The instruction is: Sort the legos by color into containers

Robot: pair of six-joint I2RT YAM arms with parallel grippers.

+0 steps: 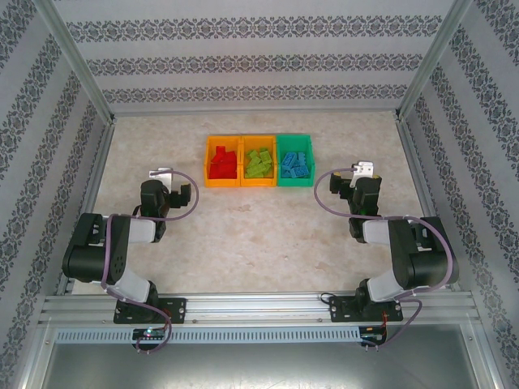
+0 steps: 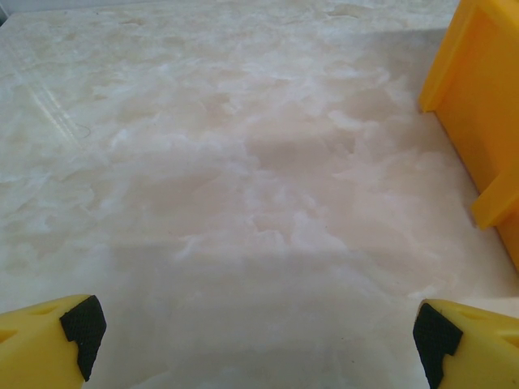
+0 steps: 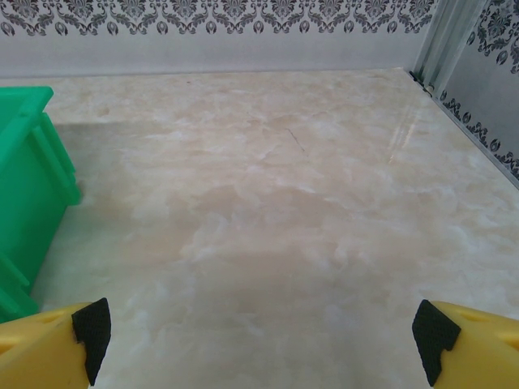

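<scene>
Two robot arms are pictured drawn in at the near edge of a marbled desk [image 1: 259, 235], the sorting judged all but done. The left pincer [image 2: 259, 336] is held with its fingers wide apart and nothing between them. The right pincer [image 3: 259, 328] is likewise spread and empty.

Ahead of both pincers, and between them, three joined bins are set in a row. The red bricks [image 1: 222, 164] are heaped in the left orange bin [image 1: 208, 162], just ahead and to the right of the left pincer. The green bricks [image 1: 259, 163] are piled in the middle orange bin [image 1: 259, 138]. The blue bricks [image 1: 294, 164] are gathered in the green bin [image 1: 313, 162], ahead and to the left of the right pincer. Every brick seen is lying with its own colour.

The bricks are judged light, stiff and smooth-sided, so little squeeze would be called for, though a slip is likely if one is caught by a corner. Each would best be taken across its narrow width, on the two long flat sides. In a jumbled heap a clean hold is judged harder to find.
</scene>
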